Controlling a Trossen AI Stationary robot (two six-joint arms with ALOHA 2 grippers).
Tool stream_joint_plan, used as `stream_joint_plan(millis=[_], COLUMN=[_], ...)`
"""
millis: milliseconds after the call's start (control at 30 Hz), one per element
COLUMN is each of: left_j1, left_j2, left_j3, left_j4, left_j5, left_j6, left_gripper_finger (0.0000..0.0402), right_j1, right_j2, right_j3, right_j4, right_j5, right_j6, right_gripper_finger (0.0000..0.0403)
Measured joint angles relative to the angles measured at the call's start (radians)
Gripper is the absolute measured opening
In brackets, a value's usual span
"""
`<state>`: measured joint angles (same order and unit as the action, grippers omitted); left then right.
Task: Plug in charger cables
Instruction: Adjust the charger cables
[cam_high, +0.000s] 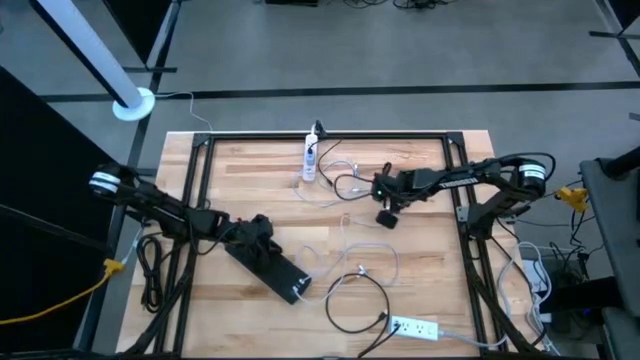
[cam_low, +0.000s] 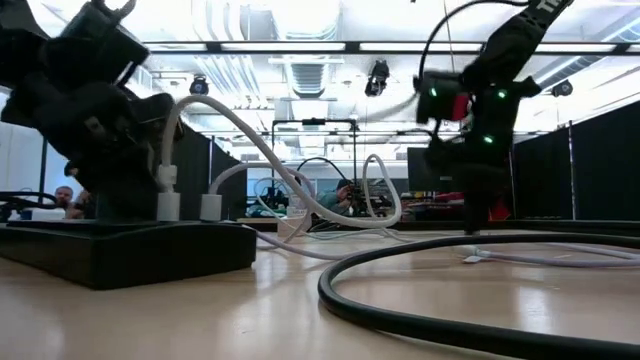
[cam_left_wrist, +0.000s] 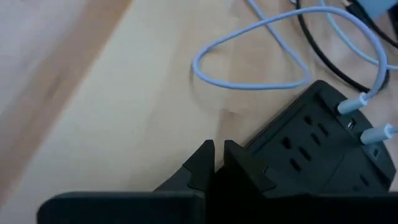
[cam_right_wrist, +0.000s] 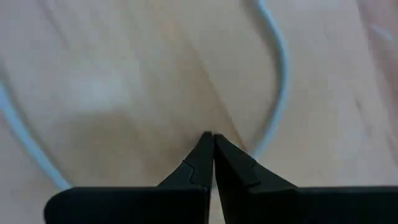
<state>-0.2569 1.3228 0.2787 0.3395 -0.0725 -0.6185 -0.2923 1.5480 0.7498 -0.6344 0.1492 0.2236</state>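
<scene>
A black power strip (cam_high: 272, 265) lies slantwise at the near left, with two white charger cables (cam_left_wrist: 351, 104) plugged into its end. My left gripper (cam_left_wrist: 219, 148) hovers shut at that strip's long edge (cam_left_wrist: 273, 140). More white cable (cam_high: 350, 240) and a black cable loop (cam_high: 355, 300) lie slack on the wood. My right gripper (cam_high: 386, 215) points down at mid-table, shut, its tips (cam_right_wrist: 211, 138) just over the tabletop. A curve of white cable (cam_right_wrist: 280, 81) runs beside them. My left gripper has its shut fingers (cam_left_wrist: 231, 152) right at the black strip's edge; I cannot tell whether they touch it. My right gripper has its shut fingertips (cam_right_wrist: 219, 146) next to the white cable (cam_right_wrist: 252, 149); I cannot tell whether they touch or hold it.
One white power strip (cam_high: 309, 158) lies at the far edge with cables plugged in, and another (cam_high: 415, 326) at the near right. A yellow cord (cam_high: 100, 275) hangs off the left side. A black frame (cam_high: 200, 150) borders the wood. In the low view a thick black cable (cam_low: 450, 320) curves close by.
</scene>
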Motion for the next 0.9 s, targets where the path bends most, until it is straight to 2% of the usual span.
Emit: stream_joint_plan(millis=[100,167,267,467,600,667,800,900], left_j1=[-0.034,-0.049,-0.055,-0.055,-0.054,-0.054,-0.054,-0.054], left_j2=[0.000,0.000,-0.001,-0.003,-0.007,-0.012,-0.013,-0.014], left_j3=[0.000,0.000,0.000,0.000,0.000,0.000,0.001,0.003], left_j4=[0.001,0.003,0.005,0.005,0.008,0.009,0.013,0.017], left_j5=[0.003,0.002,-0.007,-0.008,-0.008,-0.015,-0.022,-0.024], left_j6=[-0.022,-0.030,-0.050,-0.062,-0.064,-0.062,-0.053,-0.052], left_gripper_finger=[0.0025,0.0025,0.0025,0.0025,0.0025,0.0025,0.0025,0.0025], right_j1=[-0.002,-0.004,-0.002,-0.002,-0.003,-0.002,-0.005,-0.006], right_j2=[0.002,-0.001,-0.020,-0.036,-0.041,-0.041,-0.034,0.003], right_j3=[-0.007,-0.016,-0.010,-0.009,-0.009,-0.009,-0.022,-0.022], right_j4=[-0.236,-0.347,-0.387,-0.365,-0.245,-0.115,0.213,0.374], right_j5=[0.144,0.201,0.243,0.277,0.290,0.285,0.137,0.099], right_j6=[0.125,0.205,0.279,0.299,0.266,0.214,0.076,0.037], right_gripper_finger=[0.0000,0.0000,0.0000,0.0000,0.0000,0.0000,0.0000,0.0000])
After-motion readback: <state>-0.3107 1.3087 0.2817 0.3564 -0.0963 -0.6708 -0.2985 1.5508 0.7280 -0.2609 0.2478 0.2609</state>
